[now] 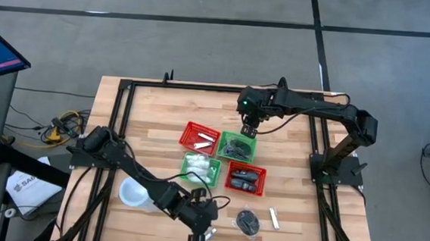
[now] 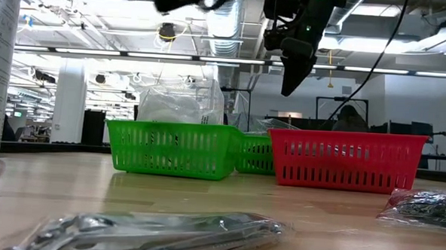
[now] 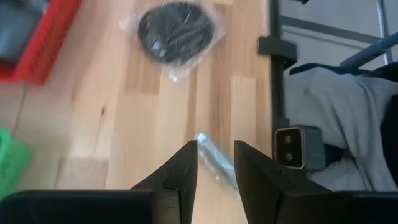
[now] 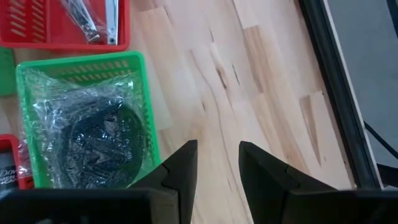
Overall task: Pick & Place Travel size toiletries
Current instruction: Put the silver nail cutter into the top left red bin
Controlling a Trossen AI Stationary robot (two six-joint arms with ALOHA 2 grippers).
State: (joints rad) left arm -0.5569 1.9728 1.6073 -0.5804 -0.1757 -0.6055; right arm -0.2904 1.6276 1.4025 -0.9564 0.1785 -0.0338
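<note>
The wooden table [image 1: 162, 117] carries four square baskets in a cluster between the two claws: two red, two green. Beside the left arm stands one large white cup [image 1: 132, 193].

The right gripper [image 1: 250, 130] hangs above the table just off the far edge of the green basket [image 1: 238, 146] that holds one black round bundle in clear wrap [image 4: 102, 146]; its fingers stand slightly apart with nothing between them. Beside that green basket, farther from the right claw's arm, the red basket [image 1: 199, 138] holds silvery pieces [image 4: 93, 18], at least two. Toward the left claw sit the second green basket [image 1: 200, 168], with white crinkly packets [image 1: 202, 165] whose count cannot be told, and the second red basket [image 1: 246, 177], with dark pieces [image 1: 246, 176], at least two.

The left gripper [image 1: 201, 234] hangs above the near table edge, fingers narrowly parted and empty. One short silvery tube [image 3: 214, 163] lies on the wood just ahead of its fingertips [image 3: 186, 168], running partly below them. Farther ahead lies one loose black round bundle [image 1: 249, 222], and beyond it a second silvery tube [image 1: 274, 218], both out on the bare wood.
</note>
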